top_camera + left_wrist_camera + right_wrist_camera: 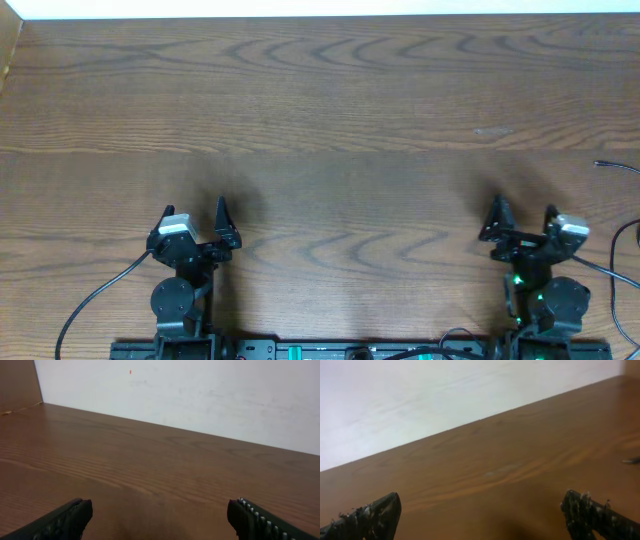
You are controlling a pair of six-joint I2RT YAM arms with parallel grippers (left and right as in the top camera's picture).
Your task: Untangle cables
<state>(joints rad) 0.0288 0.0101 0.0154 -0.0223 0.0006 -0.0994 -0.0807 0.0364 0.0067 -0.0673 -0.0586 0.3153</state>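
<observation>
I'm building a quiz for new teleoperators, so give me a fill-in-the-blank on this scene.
The left pincer and the right pincer both stand ____.
Each pincer holds ____.
The loose end of thin black cable in the overhead view lies at the ____ edge of the table.
Missing words: open; nothing; right.

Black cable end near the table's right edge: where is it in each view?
Overhead: cable end at the far right edge, mid-height.
Left wrist: not in it.
Right wrist: cable end, likely the dark tip at the right edge, mid-height.
Shared landmark: white wall along the table's far edge, in all three.
</observation>
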